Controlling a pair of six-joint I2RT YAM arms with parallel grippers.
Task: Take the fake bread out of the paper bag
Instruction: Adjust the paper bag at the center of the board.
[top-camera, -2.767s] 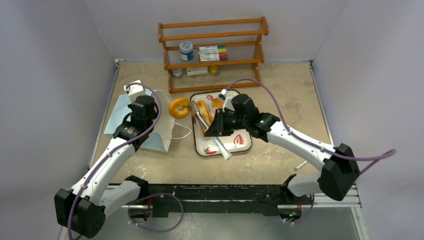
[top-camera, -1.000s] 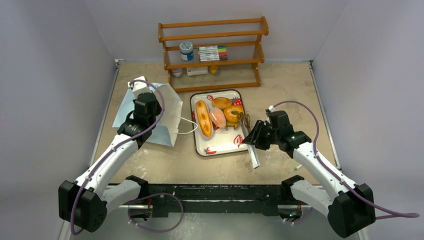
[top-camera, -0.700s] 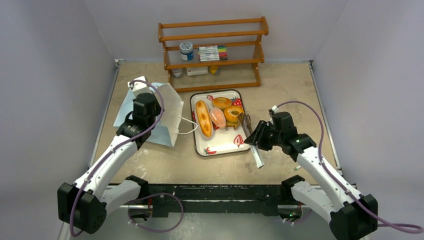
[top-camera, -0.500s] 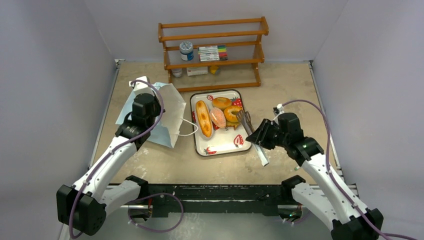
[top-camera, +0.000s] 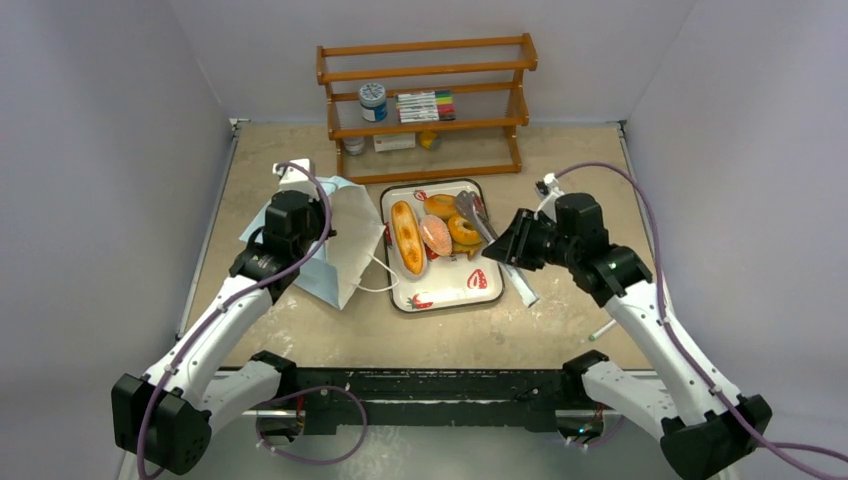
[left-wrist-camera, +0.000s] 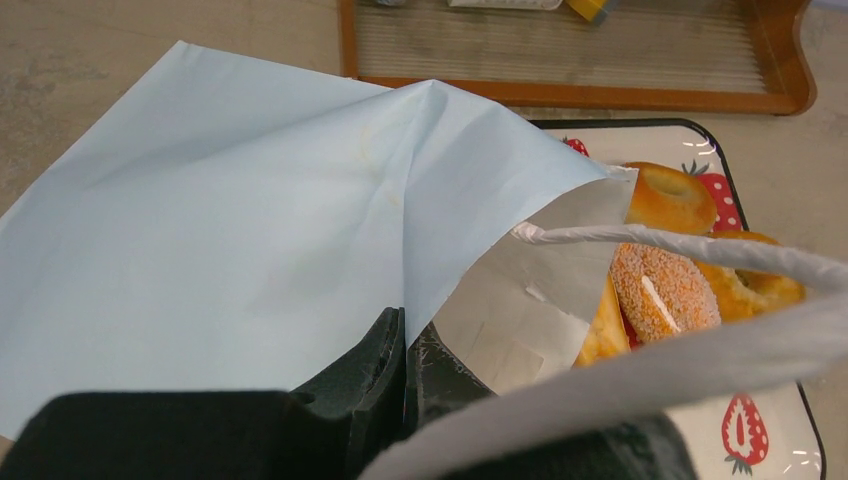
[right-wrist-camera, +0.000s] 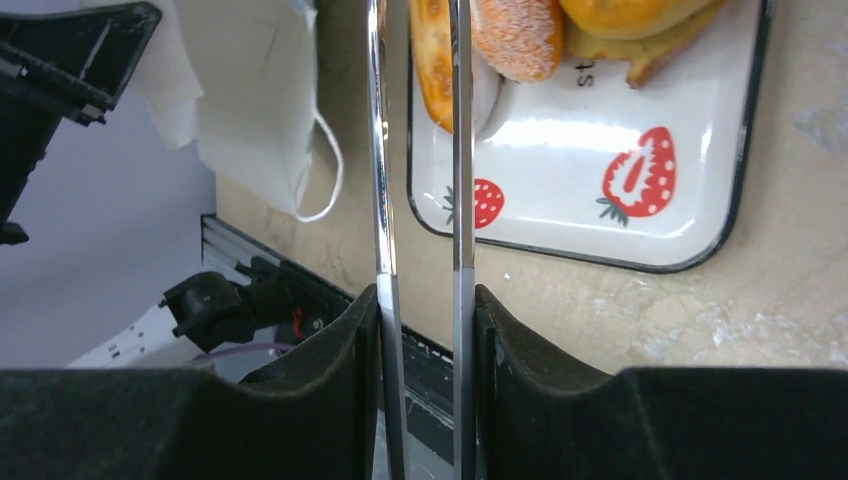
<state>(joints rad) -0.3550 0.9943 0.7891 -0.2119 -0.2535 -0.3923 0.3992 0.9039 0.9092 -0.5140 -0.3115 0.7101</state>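
A: Start big. Surface?
B: Tan table (top-camera: 560, 160). 1 wooden shelf (top-camera: 425, 128) at its far edge, with small items on the rails, too small to name.
A: Bag?
B: Light blue paper bag (top-camera: 345, 235), left of centre, slumped. Its mouth is turned toward the tray, and the white lining shows in the left wrist view. 1 white cord handle (top-camera: 372, 284) sticks out in the air by the tray's left rim.
A: Who has it?
B: Left gripper (left-wrist-camera: 405, 345). Fingers pressed together, pinching the bag's wall at the mouth edge.
A: Tray?
B: Strawberry-print white tray (top-camera: 455, 290), just right of the bag, near table centre. All the bread in view sits on it, outside the bag.
A: Right side?
B: Right gripper (right-wrist-camera: 425, 300), right of the tray, fingers clamped on the 2 arms of metal tongs (top-camera: 478, 222). The tong head hangs over the tray's far right part, above the rings. Cannot tell whether it touches them.
A: Pieces, big to small.
B: 1 long loaf (top-camera: 406, 237) along the tray's left side. 1 pinkish oval (top-camera: 435, 236) against its right flank. 2 orange-brown rings (top-camera: 441, 206), far and right of the oval.
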